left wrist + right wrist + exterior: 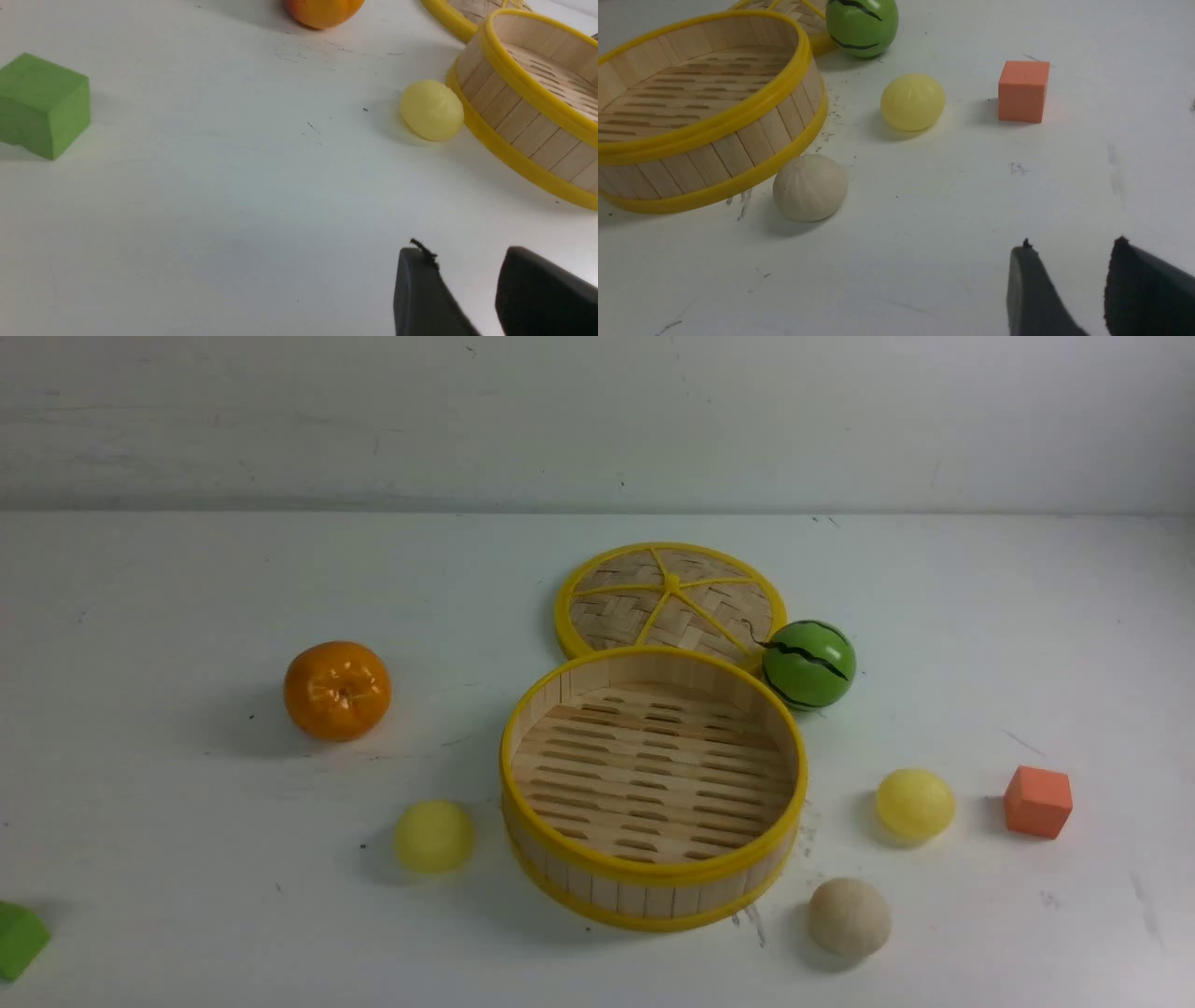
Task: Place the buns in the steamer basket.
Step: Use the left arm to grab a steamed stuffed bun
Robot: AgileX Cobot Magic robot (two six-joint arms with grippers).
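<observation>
So, the three buns sit outside the basket (653, 896): one yellow bun (434, 837) just beside it on the left, the beige bun (850, 917) near its right side, and the other yellow bun (915, 805) farther right, near the red block (1038, 802). Beyond the basket lie the lid (607, 560) and the melon (809, 665). The left tool (451, 289) and right tool (1069, 289) both hang over the tabletop (233, 887), fingers apart, nothing between them. The step in hand looks like the first pick. I'd send the left tool to its yellow bun and the right tool to the beige one, coming straight down with fingers astride the widest part, closing gently since a round bun could roll or squirt out. Lift clear of the rim before crossing, then release low over the slats.
</observation>
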